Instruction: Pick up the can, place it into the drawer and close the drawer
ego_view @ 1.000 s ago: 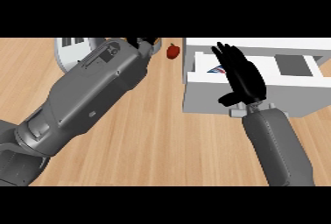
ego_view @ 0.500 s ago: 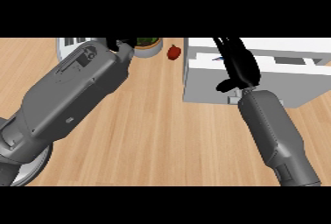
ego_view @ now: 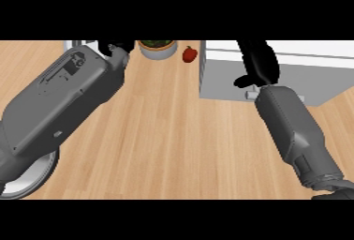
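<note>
- Right robot hand (ego_view: 259, 63) over the drawer (ego_view: 304, 70); whether it holds anything: cannot tell.
- Left robot hand (ego_view: 114, 47) mostly hidden.
- Can not visible, possibly inside.
- Closing seemingly done or nearly so.

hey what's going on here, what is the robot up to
The robot has both arms stretched out over a wooden counter. Its right robot hand is up at the white drawer unit at the top right, lying over its front; whether the can is in it does not show. The left robot hand is mostly cut off at the top edge. A small potted plant and a red pepper sit beside the drawer unit, and a plate peeks out under the left forearm.
</note>
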